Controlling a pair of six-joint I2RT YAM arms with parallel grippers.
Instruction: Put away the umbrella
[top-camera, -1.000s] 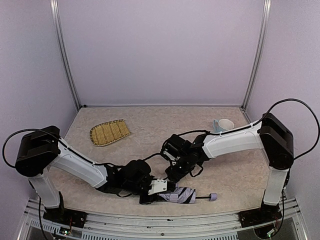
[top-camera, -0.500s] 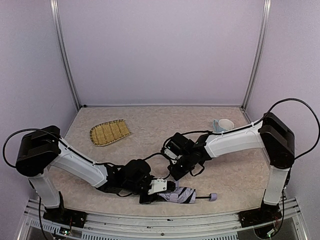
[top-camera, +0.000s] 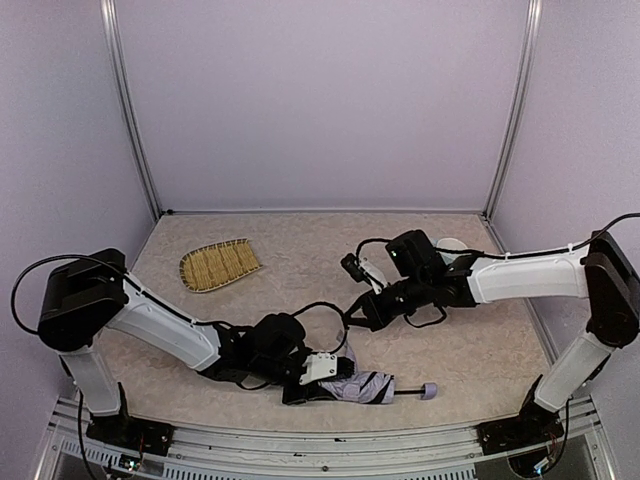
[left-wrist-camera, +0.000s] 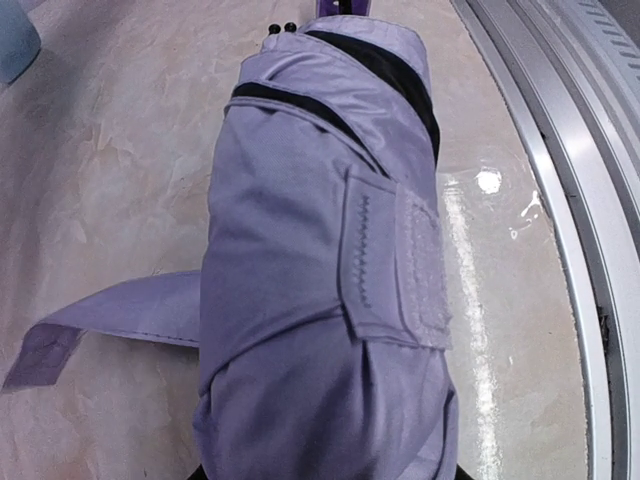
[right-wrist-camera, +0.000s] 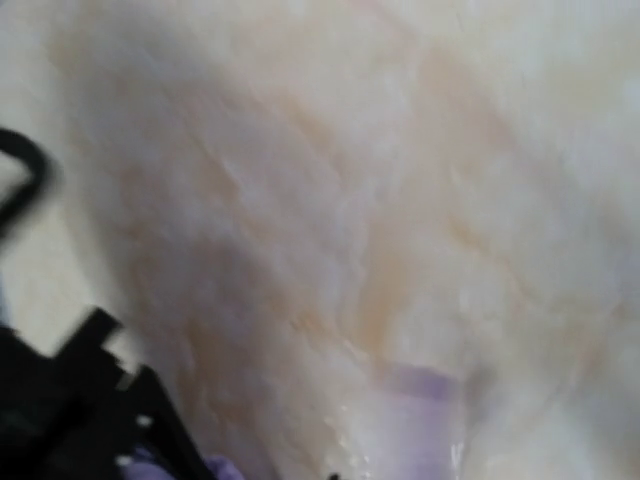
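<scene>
Between the left fingers (top-camera: 296, 393), near the table's (top-camera: 300, 262) front edge, the umbrella (left-wrist-camera: 320, 290) is gripped by its folded lavender canopy. It is laid flat, with the handle knob (top-camera: 429, 390) pointed away from those fingers. Beyond it, the right fingers (top-camera: 356, 316) are shut on nothing, apart from the umbrella.

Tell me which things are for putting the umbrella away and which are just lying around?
For the job:
- the umbrella, folded up

Just lying about:
- the woven tray
- the cup
</scene>
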